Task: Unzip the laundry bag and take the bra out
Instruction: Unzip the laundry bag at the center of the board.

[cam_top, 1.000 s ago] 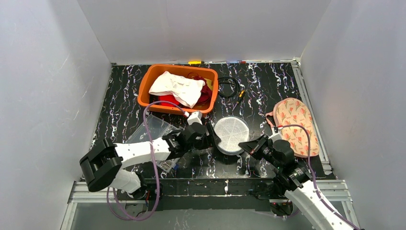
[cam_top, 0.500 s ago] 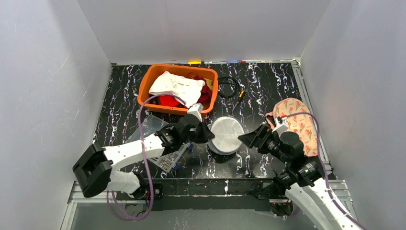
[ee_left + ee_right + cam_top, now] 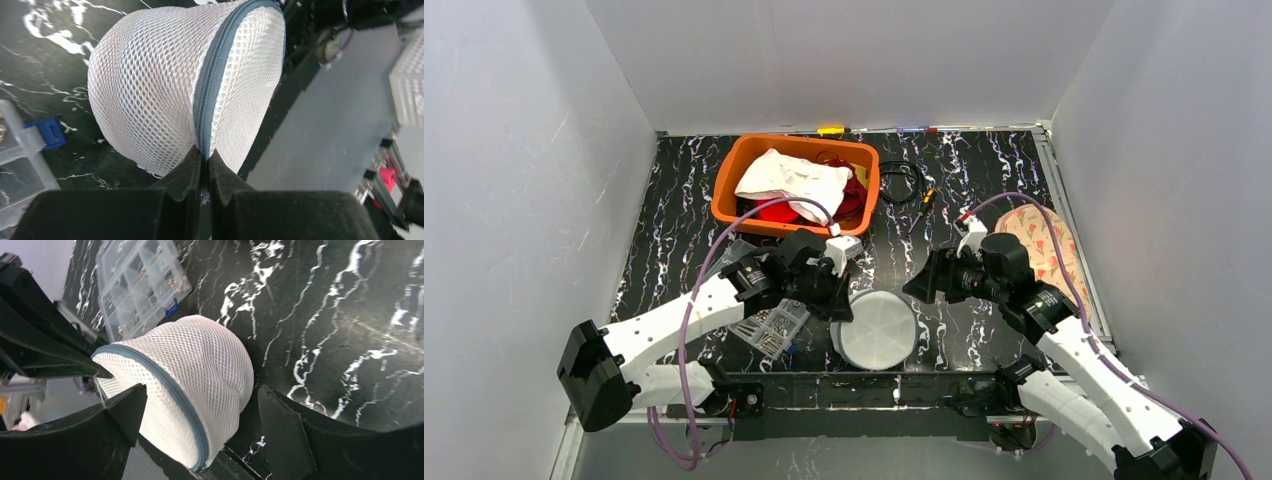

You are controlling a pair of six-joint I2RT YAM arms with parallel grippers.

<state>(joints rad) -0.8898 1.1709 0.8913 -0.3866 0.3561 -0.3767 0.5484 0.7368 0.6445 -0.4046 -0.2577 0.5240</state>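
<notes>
Mesh-white and domed, the laundry bag [image 3: 874, 331] sits at the desk's [image 3: 984, 190] near edge with the left hand [image 3: 204, 162] pinched shut on its grey zip band [image 3: 210, 85], so the wide-open right hand [image 3: 922, 284], near it, should brace the fabric before any pull.

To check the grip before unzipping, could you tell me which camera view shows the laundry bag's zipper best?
Left wrist view: the zipper runs close up, unobstructed, into the shut left gripper. The right wrist shows it only as an edge line; the top view shows just the laundry bag.
</notes>
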